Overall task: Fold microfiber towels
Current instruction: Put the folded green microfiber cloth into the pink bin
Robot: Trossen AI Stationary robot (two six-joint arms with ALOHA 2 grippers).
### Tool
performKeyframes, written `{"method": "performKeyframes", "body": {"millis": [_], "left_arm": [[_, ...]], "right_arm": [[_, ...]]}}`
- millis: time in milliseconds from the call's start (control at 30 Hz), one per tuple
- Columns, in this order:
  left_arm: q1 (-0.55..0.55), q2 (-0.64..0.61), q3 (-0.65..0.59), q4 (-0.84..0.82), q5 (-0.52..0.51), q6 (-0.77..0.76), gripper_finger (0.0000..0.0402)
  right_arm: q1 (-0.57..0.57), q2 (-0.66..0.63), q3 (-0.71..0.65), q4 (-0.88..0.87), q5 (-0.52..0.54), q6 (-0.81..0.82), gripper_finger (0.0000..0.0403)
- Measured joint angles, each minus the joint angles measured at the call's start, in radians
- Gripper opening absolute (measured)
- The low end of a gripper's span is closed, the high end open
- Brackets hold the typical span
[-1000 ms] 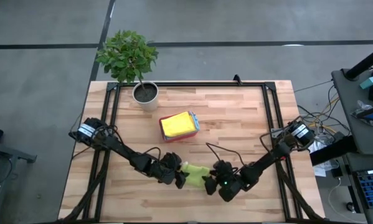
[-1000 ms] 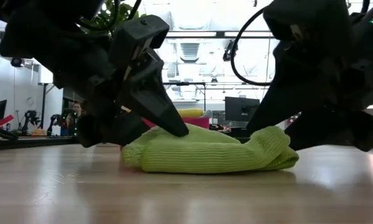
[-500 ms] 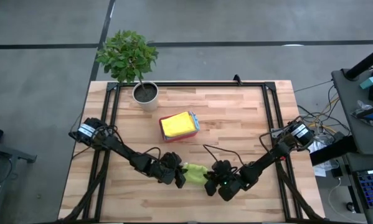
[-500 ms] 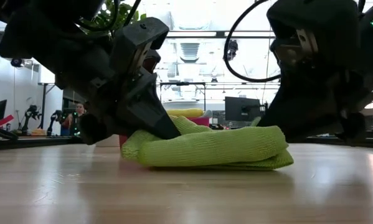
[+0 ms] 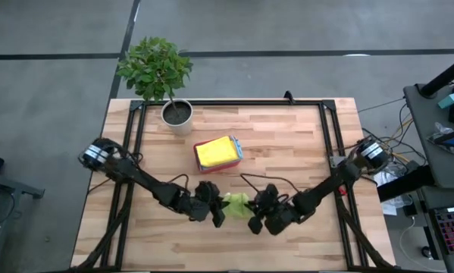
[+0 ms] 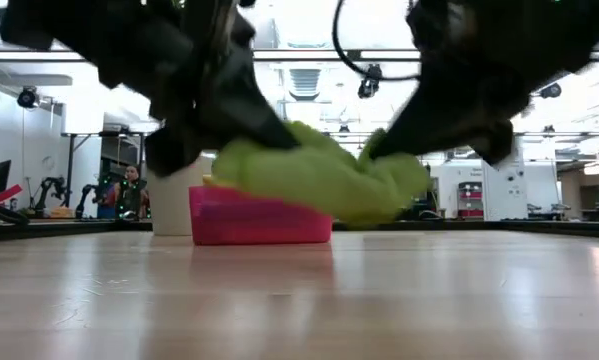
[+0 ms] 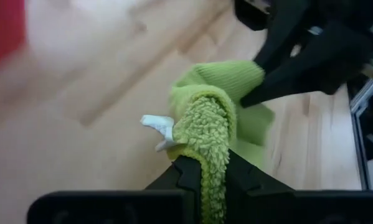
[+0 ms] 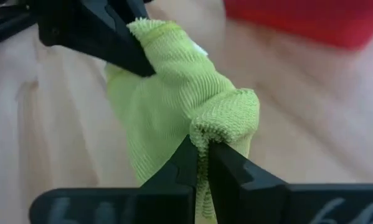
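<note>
In the lower middle of the high view, the left gripper (image 5: 217, 214) and right gripper (image 5: 254, 221) pinch opposite ends of a lime green microfiber towel (image 5: 235, 203), fingers clamped tight on the cloth. In the low view the towel hangs bunched between them, clear of the wooden counter (image 5: 287, 144). A pink tray (image 6: 259, 214) holding yellow towels (image 5: 214, 151) sits mid-frame, below a potted plant (image 5: 157, 70).

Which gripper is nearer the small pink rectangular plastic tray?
Left. The left gripper sits just below the small pink rectangular plastic tray in the high view; the right gripper is farther off, beyond the lime green microfiber towel.
</note>
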State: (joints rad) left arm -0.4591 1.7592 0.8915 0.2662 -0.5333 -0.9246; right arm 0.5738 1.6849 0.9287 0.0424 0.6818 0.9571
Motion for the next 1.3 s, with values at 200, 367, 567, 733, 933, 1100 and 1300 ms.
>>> {"method": "performKeyframes", "body": {"millis": [200,367,567,733,933,1100,1300], "left_arm": [[0.022,-0.162,-0.002,-0.167,-0.116,0.071,0.0012],[0.070,-0.306,-0.009,-0.361,-0.229,0.077,0.0012],[0.178,-0.376,-0.044,-0.392,-0.252,0.119,0.0012],[0.263,-0.342,-0.073,-0.391,-0.243,0.037,0.0012],[0.285,-0.296,-0.095,-0.383,-0.234,-0.038,0.0012],[0.322,-0.288,-0.099,-0.388,-0.234,-0.039,0.0012],[0.340,-0.288,-0.109,-0.387,-0.233,-0.038,0.0012]], "right_arm": [[-0.148,-0.138,0.019,0.002,-0.039,-0.324,0.0014],[-0.316,-0.194,0.053,0.008,-0.191,-0.546,0.0013],[-0.482,-0.189,0.067,0.070,-0.304,-0.715,0.0013],[-0.587,-0.180,0.067,0.076,-0.413,-0.741,0.0013],[-0.621,-0.121,0.066,0.093,-0.451,-0.741,0.0013],[-0.629,-0.076,0.083,0.119,-0.445,-0.750,0.0013],[-0.635,-0.043,0.108,0.104,-0.440,-0.753,0.0013]]}}
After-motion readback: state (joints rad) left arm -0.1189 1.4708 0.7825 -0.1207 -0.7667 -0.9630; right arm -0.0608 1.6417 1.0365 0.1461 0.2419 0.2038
